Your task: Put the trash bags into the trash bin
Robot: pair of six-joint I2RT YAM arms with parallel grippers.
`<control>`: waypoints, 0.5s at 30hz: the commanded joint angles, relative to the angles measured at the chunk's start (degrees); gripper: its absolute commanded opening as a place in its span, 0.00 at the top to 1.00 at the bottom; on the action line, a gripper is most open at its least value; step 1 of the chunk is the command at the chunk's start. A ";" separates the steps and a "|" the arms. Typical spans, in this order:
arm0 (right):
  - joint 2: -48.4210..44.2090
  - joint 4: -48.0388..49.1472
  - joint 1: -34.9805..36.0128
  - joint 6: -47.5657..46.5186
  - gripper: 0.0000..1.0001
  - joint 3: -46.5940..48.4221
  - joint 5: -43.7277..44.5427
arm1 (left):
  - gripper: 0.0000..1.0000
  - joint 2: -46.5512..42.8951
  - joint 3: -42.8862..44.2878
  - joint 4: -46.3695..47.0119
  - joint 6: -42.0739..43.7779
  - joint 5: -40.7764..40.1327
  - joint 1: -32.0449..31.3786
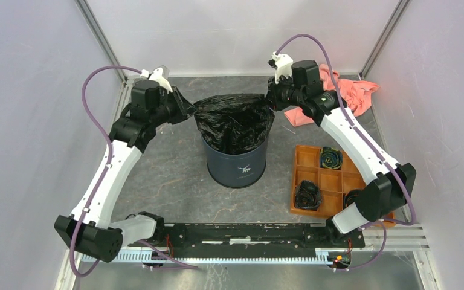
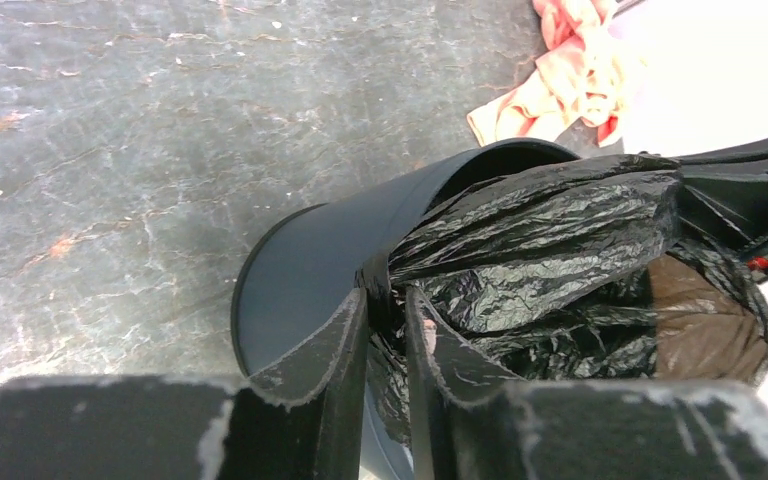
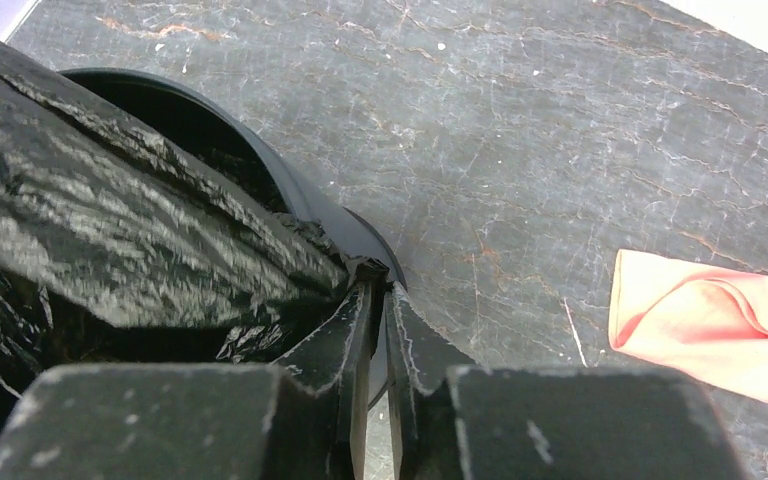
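Note:
The navy trash bin (image 1: 237, 163) with a white deer logo stands mid-table. The glossy black trash bag (image 1: 232, 121) hangs inside it, its mouth stretched wide above the rim. My left gripper (image 1: 188, 110) is shut on the bag's left edge; in the left wrist view the film (image 2: 520, 250) is pinched between my fingers (image 2: 340, 340) beside the bin wall (image 2: 310, 270). My right gripper (image 1: 272, 96) is shut on the bag's right edge; in the right wrist view the film (image 3: 130, 220) bunches at my fingertips (image 3: 360, 300) over the bin rim (image 3: 290, 190).
A salmon-pink cloth (image 1: 347, 93) lies at the back right, also in the right wrist view (image 3: 710, 325). An orange compartment tray (image 1: 326, 181) holding black spiral rolls (image 1: 331, 158) sits right of the bin. Frame posts stand at both back corners.

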 commanded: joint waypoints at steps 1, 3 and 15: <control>-1.05 4.36 -1.15 1.06 0.84 -0.33 -2.01 | 0.76 0.98 0.12 4.47 -0.13 4.16 0.64; -1.03 5.45 -1.78 1.90 0.85 -0.84 -2.83 | 0.78 1.82 0.07 4.65 -0.35 4.01 0.92; -1.32 10.49 -4.18 3.89 0.98 -13.01 -8.87 | 0.98 3.67 -7.32 4.01 0.25 5.62 3.81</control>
